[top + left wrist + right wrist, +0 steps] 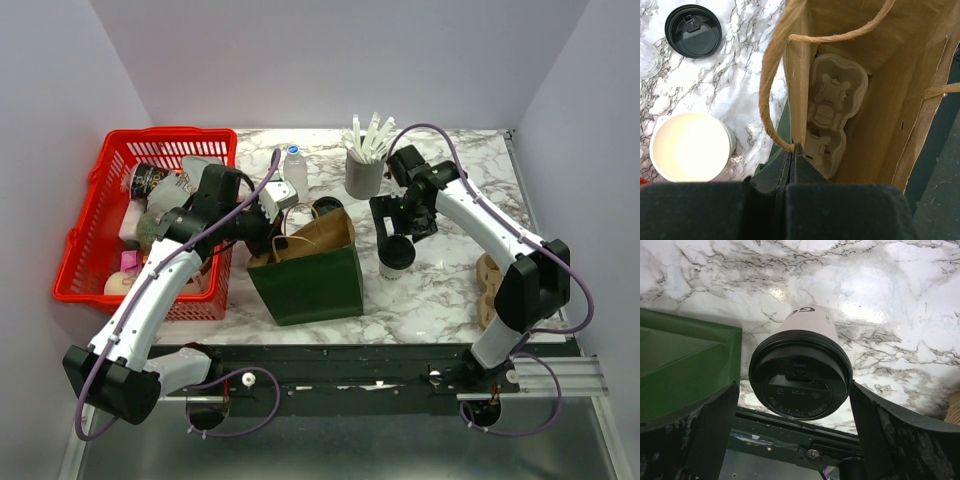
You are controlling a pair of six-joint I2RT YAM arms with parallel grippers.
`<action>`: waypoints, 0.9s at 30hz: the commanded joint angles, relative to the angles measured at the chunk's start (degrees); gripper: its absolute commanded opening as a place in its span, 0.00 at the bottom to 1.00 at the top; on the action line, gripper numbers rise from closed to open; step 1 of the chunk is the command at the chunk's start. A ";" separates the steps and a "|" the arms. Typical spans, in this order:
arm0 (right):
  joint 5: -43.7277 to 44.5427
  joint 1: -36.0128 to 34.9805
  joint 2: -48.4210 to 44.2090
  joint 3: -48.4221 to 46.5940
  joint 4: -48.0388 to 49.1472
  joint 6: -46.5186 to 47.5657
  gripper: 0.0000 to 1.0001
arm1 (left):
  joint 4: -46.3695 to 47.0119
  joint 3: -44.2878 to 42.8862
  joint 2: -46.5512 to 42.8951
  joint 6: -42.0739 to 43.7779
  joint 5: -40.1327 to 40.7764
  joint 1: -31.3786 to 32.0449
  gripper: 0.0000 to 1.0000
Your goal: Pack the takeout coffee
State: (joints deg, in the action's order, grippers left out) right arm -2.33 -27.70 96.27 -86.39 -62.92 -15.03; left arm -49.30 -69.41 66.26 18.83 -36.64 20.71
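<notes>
Your coffee (396, 254) stands on the bench (450, 295) just right of the bag (310, 275), between the released right pincer's (796, 412) fingers, so close, lift, and lower it into the carrier (827, 115) while the clenched left pincer (794, 150) pins the bag's rim.

A white marble-patterned surface (440, 290) with grey veins fills the middle of the scene. Plain pale walls close it in: the far wall (340, 60), the left wall (50, 100) and the right wall (600, 100), all bare and evenly lit. Along the near edge runs a black rail (340, 365), with a silver metal bar (570, 375) at its right end. Nearer still lies a dull grey floor (340, 450). Soft bright patches of reflected light (865, 310) sit on the glossy marble.
</notes>
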 commanded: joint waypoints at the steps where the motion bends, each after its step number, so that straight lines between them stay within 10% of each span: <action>1: 1.80 -0.25 0.94 0.26 -0.89 -0.79 1.00 | -1.33 1.29 -0.43 -0.72 0.08 -0.58 0.00; 27: 3.54 -0.77 3.13 1.58 -1.42 0.79 0.91 | -0.62 0.85 0.36 -1.25 -0.71 -2.25 0.00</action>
State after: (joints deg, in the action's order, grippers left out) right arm -1.54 -27.81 97.89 -85.38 -63.20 -14.96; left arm -48.86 -69.06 66.22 18.33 -36.75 19.03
